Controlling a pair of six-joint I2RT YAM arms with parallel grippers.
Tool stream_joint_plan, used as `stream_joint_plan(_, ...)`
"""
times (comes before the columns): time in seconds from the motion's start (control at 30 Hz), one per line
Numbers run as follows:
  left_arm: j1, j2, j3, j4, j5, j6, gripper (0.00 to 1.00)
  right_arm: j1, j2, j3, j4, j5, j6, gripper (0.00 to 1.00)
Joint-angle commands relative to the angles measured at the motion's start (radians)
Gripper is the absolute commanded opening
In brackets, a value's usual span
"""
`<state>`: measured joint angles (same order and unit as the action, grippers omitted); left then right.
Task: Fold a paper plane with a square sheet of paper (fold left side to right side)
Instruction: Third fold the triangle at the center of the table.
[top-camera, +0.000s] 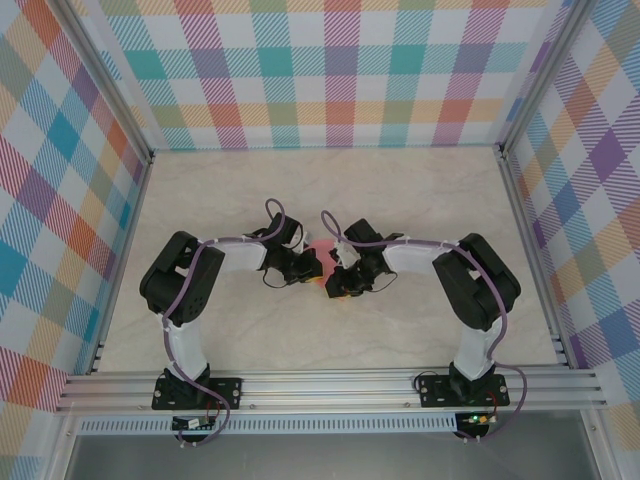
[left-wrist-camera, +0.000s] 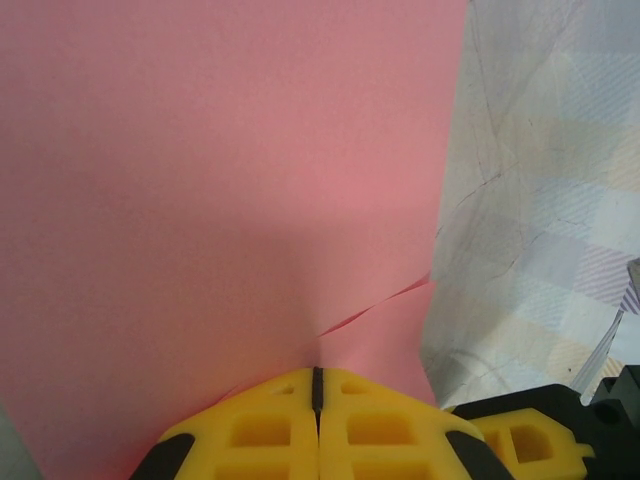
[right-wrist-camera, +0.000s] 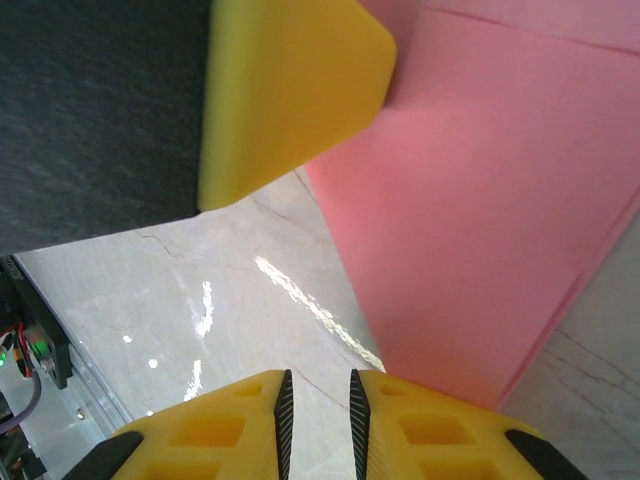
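The salmon-pink square sheet of paper (top-camera: 323, 250) lies on the marble table between the two arms' heads. In the left wrist view the paper (left-wrist-camera: 220, 180) spreads wide, and a loose layer edge runs out from the jaw tips. My left gripper (left-wrist-camera: 318, 372) is shut, pinching the paper's near edge. In the right wrist view the paper (right-wrist-camera: 480, 200) lies to the right, with a second layer showing along its right edge. My right gripper (right-wrist-camera: 318, 375) hovers over bare table beside the paper, its jaws a narrow gap apart with nothing between them.
The left gripper's yellow finger (right-wrist-camera: 290, 90) hangs close in front of the right wrist camera. One right finger (left-wrist-camera: 520, 440) shows low at the right of the left wrist view. Plaid walls (top-camera: 340, 70) and aluminium rails (top-camera: 330, 385) enclose the marble table (top-camera: 420, 200).
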<state>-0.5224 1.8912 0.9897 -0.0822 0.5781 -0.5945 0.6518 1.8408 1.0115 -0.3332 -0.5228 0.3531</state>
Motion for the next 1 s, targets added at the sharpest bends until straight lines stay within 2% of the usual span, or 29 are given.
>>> stream_joint_plan(0.0, -0.008, 0.04, -0.036, -0.084, -0.09, 0.007, 0.05, 0.002, 0.017, 0.006, -0.025, 0.018, 0.01, 0.24)
stream_joint_plan(0.23, -0.008, 0.041, -0.034, -0.087, -0.093, 0.01, 0.05, 0.002, 0.02, -0.026, -0.048, 0.049, 0.026, 0.22)
stream_joint_plan(0.43, -0.008, 0.04, -0.03, -0.093, -0.095, 0.013, 0.05, 0.002, -0.005, -0.089, -0.005, -0.012, 0.045, 0.21)
stream_joint_plan(0.63, -0.008, 0.043, -0.028, -0.094, -0.096, 0.016, 0.05, 0.0, -0.046, -0.131, -0.016, -0.008, 0.051, 0.21)
stream_joint_plan(0.8, -0.008, 0.038, -0.027, -0.09, -0.095, 0.016, 0.05, 0.0, -0.15, -0.08, -0.067, -0.018, 0.029, 0.21)
stream_joint_plan(0.97, -0.011, 0.037, -0.029, -0.082, -0.092, 0.012, 0.05, 0.0, -0.158, -0.029, -0.047, 0.0, 0.068, 0.18)
